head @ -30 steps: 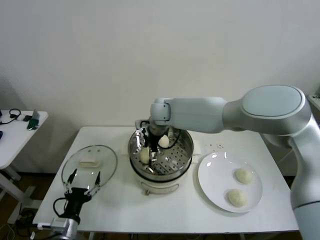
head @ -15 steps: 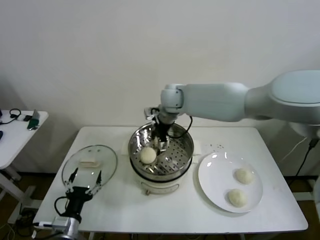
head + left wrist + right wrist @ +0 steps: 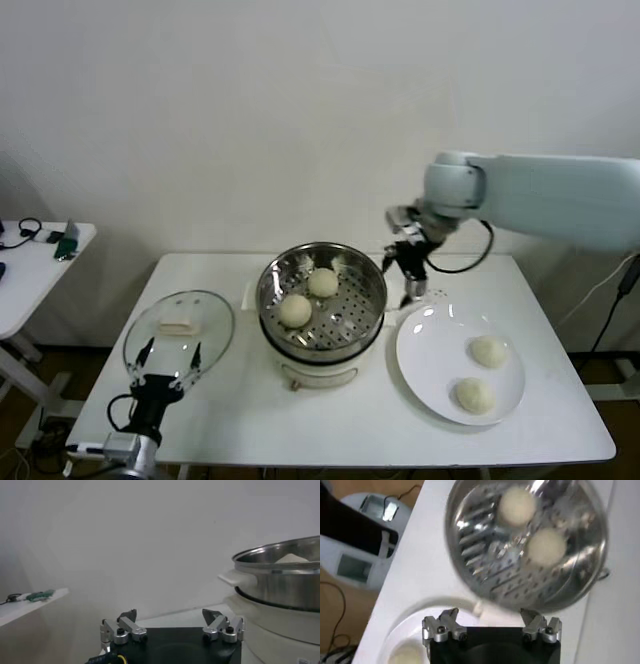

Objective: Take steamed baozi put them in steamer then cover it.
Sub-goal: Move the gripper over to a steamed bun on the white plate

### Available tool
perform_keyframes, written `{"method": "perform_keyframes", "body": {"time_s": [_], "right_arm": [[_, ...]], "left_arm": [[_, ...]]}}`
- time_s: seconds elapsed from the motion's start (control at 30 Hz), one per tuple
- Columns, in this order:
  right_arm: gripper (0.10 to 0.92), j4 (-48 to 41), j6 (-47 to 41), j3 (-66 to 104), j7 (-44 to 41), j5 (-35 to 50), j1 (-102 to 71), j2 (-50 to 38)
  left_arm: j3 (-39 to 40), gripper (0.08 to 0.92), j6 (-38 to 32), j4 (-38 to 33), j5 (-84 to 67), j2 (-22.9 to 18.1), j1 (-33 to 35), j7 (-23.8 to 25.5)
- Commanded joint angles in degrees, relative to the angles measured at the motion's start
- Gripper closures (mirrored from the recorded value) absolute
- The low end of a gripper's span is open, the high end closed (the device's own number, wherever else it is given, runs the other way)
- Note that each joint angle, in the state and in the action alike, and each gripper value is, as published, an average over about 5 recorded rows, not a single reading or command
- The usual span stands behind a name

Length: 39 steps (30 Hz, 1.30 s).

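Note:
The steamer [image 3: 318,370] stands mid-table with two baozi [image 3: 295,310] [image 3: 322,282] on its perforated tray. Two more baozi [image 3: 488,351] [image 3: 474,395] lie on the white plate [image 3: 440,350] to its right. My right gripper [image 3: 408,275] hangs open and empty above the gap between steamer and plate; its wrist view looks down on the steamer [image 3: 485,555], its two baozi [image 3: 516,505] [image 3: 546,546] and a plate baozi [image 3: 405,654]. The glass cover [image 3: 205,330] lies flat at the table's left. My left gripper [image 3: 170,352] waits open just in front of the cover, low by the table's front edge.
A small side table [image 3: 40,250] with cables stands far left. The white wall rises close behind the table. Bare tabletop lies in front of the steamer and plate. From the left wrist, the steamer [image 3: 280,580] shows side-on, off to one side.
My right arm has swung out of the steamer to the right and now hangs by the plate's edge. Both baozi in the steamer now show uncovered. The left arm has not moved.

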Motion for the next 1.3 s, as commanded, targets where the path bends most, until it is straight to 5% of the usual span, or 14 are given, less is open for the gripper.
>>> {"method": "perform_keyframes", "body": {"time_s": [0.03,0.47,1.3], "right_arm": [[0.203,6.2,1.0,1.4,-1.0,-15.3,-8.9,-19.2],[0.203,-0.3,2.0,15.0,-0.6,-23.1,-30.9,-19.1],[0.203,-4.5,1.9,16.7,-0.5,-23.2,-35.1,-14.1]], "left_arm": [[0.0,0.177,0.5,-0.3,0.6,-0.1,0.2,-0.1],[-0.2,0.177,0.5,-1.1,2.1,-0.9,1.2,0.5],[-0.5,0.177,0.5,0.4,2.4,-1.2,1.0,0.0]]}}
